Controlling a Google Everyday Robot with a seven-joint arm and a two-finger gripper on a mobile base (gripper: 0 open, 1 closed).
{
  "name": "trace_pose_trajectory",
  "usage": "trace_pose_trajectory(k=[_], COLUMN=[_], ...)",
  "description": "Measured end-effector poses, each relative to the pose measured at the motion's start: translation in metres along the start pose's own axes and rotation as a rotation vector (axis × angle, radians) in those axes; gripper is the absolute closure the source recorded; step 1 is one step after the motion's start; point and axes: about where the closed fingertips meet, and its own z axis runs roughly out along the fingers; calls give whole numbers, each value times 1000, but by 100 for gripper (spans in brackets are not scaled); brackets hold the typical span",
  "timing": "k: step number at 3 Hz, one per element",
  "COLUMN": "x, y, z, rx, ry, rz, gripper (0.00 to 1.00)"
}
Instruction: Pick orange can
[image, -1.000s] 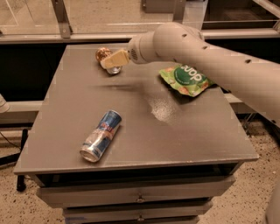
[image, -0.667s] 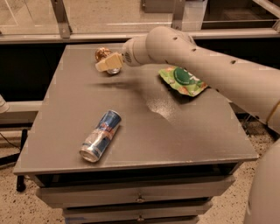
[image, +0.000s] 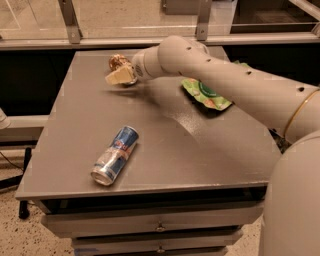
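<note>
Grey metal table (image: 165, 150): flat matte top over a stack of drawers, bearing all three items.
Cream robot arm (image: 230, 80): reaching in from the right, across the far half of the table, passing over part of the green packet.
Green crinkled snack packet (image: 207, 95): lying flat at the far right, partly hidden under the arm; no part of the task.
Blue-and-silver slim drink can (image: 115, 155): on its side near the front left edge, well apart from the gripper; not the target.
Cream-coloured gripper (image: 120, 76): near the far left corner, low over the tabletop, touching or just beside the target's near side.
Short orange-gold and brown can with shiny top (image: 118, 62): near the far left corner, just behind the gripper and partly covered by it; upright or tipped, hard to say.
Pincer state: cannot tell whether open or clamped on the can.
Change: over the last second, wrist pushed a little further left and lower toward the can; can itself in the same spot; packet and blue can unmoved.
Meaning for the task: approach seemingly finished, grasp stage at hand, no lift evident yet.
Risk: stubby can likely to roll or skid toward the far edge if nudged before a firm hold.
</note>
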Motion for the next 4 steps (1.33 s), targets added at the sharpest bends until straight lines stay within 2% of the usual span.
trace_pose_trajectory(k=[2, 3, 4], x=[8, 4, -18], y=[2, 1, -4], z=[4, -8, -30], rx=[-11, -18, -60], ry=[12, 11, -26], rz=[-14, -33, -55], gripper=[65, 88, 100])
